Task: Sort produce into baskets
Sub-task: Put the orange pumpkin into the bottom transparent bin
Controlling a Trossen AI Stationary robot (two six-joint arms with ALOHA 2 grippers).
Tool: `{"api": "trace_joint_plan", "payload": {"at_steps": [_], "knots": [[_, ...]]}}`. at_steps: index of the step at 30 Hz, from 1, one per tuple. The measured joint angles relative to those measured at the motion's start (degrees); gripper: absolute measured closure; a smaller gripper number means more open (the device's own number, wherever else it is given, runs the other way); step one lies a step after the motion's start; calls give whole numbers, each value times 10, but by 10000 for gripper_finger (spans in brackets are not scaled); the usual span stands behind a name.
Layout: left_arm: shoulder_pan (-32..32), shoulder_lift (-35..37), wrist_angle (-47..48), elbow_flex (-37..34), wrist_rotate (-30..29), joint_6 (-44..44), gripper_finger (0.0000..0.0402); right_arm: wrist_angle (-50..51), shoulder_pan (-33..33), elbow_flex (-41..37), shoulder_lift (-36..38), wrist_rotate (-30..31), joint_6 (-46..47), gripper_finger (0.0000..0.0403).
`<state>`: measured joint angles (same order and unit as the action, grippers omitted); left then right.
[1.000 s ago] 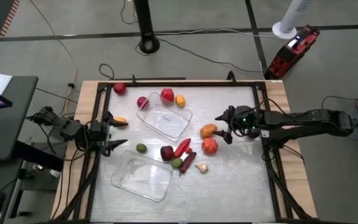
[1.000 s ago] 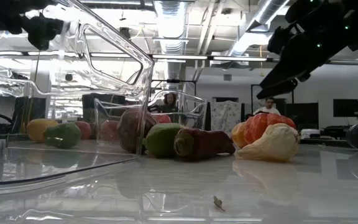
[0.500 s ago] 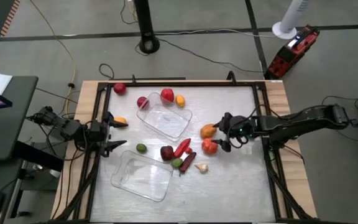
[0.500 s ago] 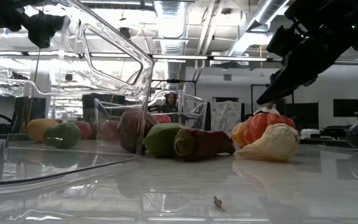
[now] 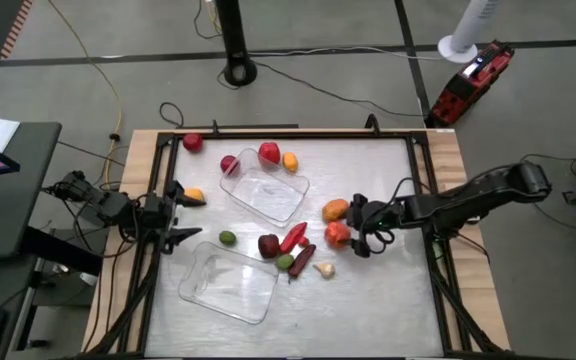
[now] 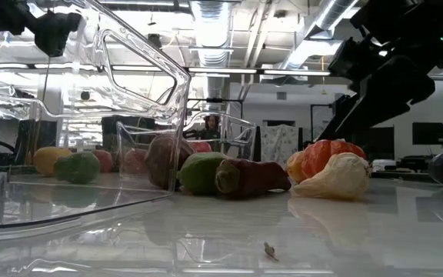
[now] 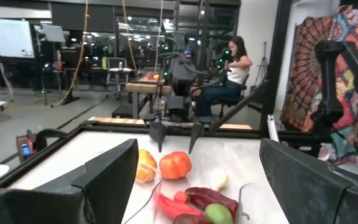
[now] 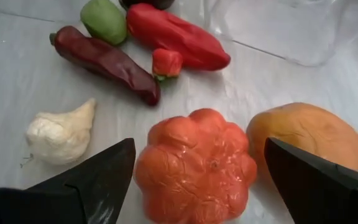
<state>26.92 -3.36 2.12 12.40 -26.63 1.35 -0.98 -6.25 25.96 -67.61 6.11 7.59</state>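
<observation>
My right gripper hangs low over the tabletop, fingers spread wide on either side of the ribbed orange-red pumpkin, not touching it. An orange fruit touches the pumpkin; the whitish garlic lies near. My left gripper waits open at the tabletop's left edge, beside the nearer basket.
</observation>
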Motion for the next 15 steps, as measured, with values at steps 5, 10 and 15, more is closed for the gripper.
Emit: {"api": "trace_joint_plan", "payload": {"at_steps": [5,10,15], "knots": [[0,0,1,0,10,4,79,-12,-1,0,-11,0,13,21],[0,0,1,0,39,0,79,-14,-2,0,-11,11,14,21],[0,0,-4,0,54,-17,79,-18,-5,0,-11,13,5,21]]}}
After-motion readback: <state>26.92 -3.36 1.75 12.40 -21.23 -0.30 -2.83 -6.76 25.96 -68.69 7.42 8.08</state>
